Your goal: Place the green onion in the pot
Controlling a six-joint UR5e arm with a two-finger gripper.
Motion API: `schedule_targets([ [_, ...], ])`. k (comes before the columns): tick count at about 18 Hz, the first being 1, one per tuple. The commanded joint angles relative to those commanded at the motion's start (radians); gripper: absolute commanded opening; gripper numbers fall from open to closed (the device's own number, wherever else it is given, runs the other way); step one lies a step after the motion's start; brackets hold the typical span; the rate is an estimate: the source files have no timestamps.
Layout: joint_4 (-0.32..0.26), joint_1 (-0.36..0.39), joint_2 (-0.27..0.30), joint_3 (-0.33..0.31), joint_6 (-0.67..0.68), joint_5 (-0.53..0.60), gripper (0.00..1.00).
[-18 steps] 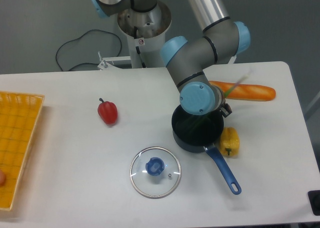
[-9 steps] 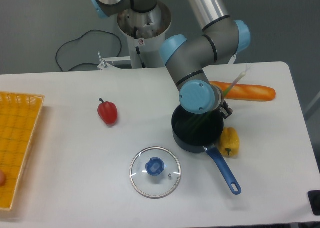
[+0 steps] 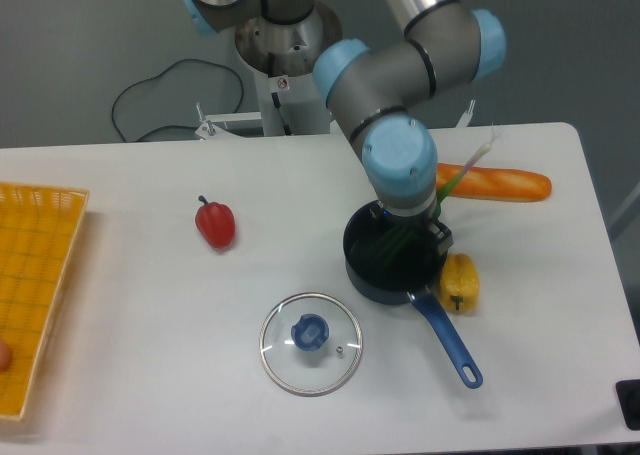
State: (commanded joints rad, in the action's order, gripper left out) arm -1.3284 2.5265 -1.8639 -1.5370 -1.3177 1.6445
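The green onion (image 3: 455, 182) lies slanted, its dark stalks down inside the pot (image 3: 365, 280) and its pale tip sticking out past the rim toward the upper right. The pot is a small dark-blue saucepan with a black inside; its long blue handle (image 3: 447, 340) points to the lower right. My gripper (image 3: 408, 227) hangs just over the pot, mostly hidden under the blue wrist cap. Dark finger parts show on either side of the stalks, spread apart, so the gripper looks open.
A glass lid with a blue knob (image 3: 311, 342) lies in front of the pot. A yellow pepper (image 3: 460, 281) touches the pot's right side, a baguette (image 3: 510, 183) lies behind, a red pepper (image 3: 215, 223) to the left, a yellow basket (image 3: 35, 275) at the far left edge.
The wrist has risen and swung over the pot. The green onion has stayed where it was half a second ago, leaning out of the pot.
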Motion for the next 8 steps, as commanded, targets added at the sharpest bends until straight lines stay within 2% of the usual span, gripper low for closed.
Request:
schedule_targets([
  [8,0.006,-0.002,0.018,0.002,-0.003,-0.023,1.00],
])
